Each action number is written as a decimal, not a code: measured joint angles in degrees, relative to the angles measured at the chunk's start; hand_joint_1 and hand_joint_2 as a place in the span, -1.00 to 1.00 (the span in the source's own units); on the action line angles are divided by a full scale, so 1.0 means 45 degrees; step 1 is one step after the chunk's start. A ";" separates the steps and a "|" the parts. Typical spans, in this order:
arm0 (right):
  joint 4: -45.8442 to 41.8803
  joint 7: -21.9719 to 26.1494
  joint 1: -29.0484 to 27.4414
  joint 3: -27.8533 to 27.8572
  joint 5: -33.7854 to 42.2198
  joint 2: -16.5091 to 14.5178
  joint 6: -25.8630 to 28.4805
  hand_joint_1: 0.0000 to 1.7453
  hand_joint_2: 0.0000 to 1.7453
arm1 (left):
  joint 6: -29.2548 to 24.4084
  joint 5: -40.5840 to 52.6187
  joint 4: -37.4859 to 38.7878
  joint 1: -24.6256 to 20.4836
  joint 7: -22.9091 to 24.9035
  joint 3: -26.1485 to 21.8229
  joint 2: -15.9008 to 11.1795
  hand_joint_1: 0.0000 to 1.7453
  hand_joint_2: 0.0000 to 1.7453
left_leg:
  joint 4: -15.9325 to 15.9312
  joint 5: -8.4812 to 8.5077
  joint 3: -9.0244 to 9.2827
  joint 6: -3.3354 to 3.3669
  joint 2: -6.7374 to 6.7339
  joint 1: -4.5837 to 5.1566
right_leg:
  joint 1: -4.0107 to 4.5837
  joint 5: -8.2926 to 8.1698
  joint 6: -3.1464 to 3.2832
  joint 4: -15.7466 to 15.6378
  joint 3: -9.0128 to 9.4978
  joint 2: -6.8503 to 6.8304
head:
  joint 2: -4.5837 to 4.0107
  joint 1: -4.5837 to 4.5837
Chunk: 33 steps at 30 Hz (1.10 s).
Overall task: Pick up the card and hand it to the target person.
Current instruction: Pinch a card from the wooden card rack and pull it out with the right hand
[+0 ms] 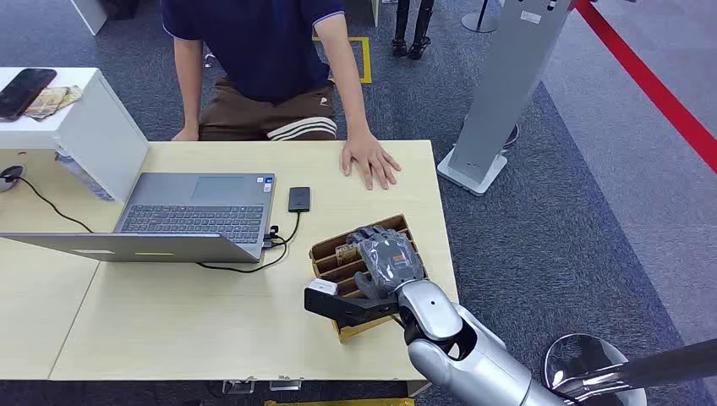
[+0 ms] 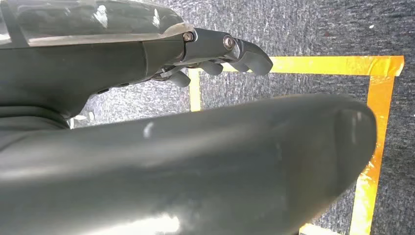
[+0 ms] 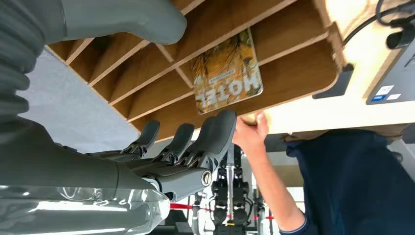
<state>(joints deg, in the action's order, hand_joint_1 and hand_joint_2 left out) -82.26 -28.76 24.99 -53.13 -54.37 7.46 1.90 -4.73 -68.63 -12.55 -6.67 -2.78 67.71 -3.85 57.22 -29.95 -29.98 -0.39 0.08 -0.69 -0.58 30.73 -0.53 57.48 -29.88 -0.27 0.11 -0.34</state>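
Reaching over the wooden slotted holder point(image 1: 325, 258) at the near right part of the bench point(image 1: 211, 321), the right hand point(image 1: 387, 258) hovers with its dark fingers point(image 3: 215, 134) extended and apart, holding nothing. The right wrist view shows those fingers just short of the card point(image 3: 227, 73), a yellow-toned card printed with the word MOTEL, which leans in one of the holder's slots near the end farther from the robot. Whether a fingertip touches the card cannot be told. In the head view the card point(image 1: 345, 253) shows just beside the hand's fingers.

The left hand point(image 2: 220, 54) hangs low over grey carpet point(image 2: 303, 29) marked with yellow tape point(image 2: 337, 65); its fingers are open with nothing in them.

Across the bench a person point(image 1: 254, 51) in a dark blue shirt sits with one hand point(image 1: 369, 159) flat on the bench top, well apart from the holder. An open laptop point(image 1: 186, 216) sits to the left of the holder, and a small black device point(image 1: 298, 199) lies just beside it on a cable. A white box point(image 1: 76, 118) carries a phone point(image 1: 24, 90) at the far left.
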 joint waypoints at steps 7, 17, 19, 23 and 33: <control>0.0090 0.0005 -0.0008 -0.0010 0.0010 -0.0002 0.0000 -0.34 1.00 | 0.0002 0.0010 0.0000 0.0004 0.0000 0.0000 0.0000 -1.00 -1.00 | 0.0000 0.0000 0.0000 0.0000 0.0000 0.0000 | 0.0000 0.0000 0.0000 0.0000 0.0001 0.0000 | 0.0000 -0.0005; 0.0124 -0.0011 0.0005 0.0021 0.0108 -0.0002 0.0188 -0.40 1.00 | 0.0002 0.0011 0.0000 0.0004 0.0000 0.0000 0.0000 -1.00 -1.00 | 0.0000 0.0000 0.0000 0.0000 0.0000 0.0000 | 0.0000 0.0000 0.0000 0.0000 0.0000 0.0000 | 0.0000 0.0000; 0.0124 -0.0017 0.0011 0.0040 0.0145 -0.0002 0.0233 -0.42 1.00 | 0.0002 0.0013 0.0000 0.0004 0.0000 0.0000 0.0000 -1.00 -1.00 | 0.0000 0.0000 0.0000 0.0000 0.0000 0.0000 | 0.0000 0.0000 0.0000 0.0000 0.0001 0.0000 | 0.0000 -0.0001; 0.0124 -0.0017 0.0015 0.0062 0.0174 -0.0002 0.0265 -0.40 1.00 | 0.0002 0.0015 0.0000 0.0003 0.0000 0.0000 0.0000 -1.00 -1.00 | 0.0000 0.0000 0.0000 0.0000 0.0000 0.0000 | 0.0000 0.0000 0.0000 0.0000 0.0001 0.0000 | 0.0000 -0.0002; 0.0352 0.0112 0.0078 0.0084 0.0322 -0.0078 0.0268 -0.30 1.00 | 0.0002 0.0015 0.0000 -0.0005 0.0030 0.0000 0.0005 -1.00 -1.00 | 0.0000 0.0000 -0.0001 0.0000 0.0000 0.0000 | 0.0000 0.0000 0.0000 0.0000 0.0000 0.0000 | 0.0000 -0.0001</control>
<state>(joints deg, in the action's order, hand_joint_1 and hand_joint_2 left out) -80.67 -28.26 25.34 -52.76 -52.92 7.11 3.11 -4.72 -68.57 -12.55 -6.69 -2.64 67.71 -3.82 57.22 -29.95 -29.99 -0.39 0.08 -0.69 -0.58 30.73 -0.53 57.48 -29.88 -0.27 0.11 -0.34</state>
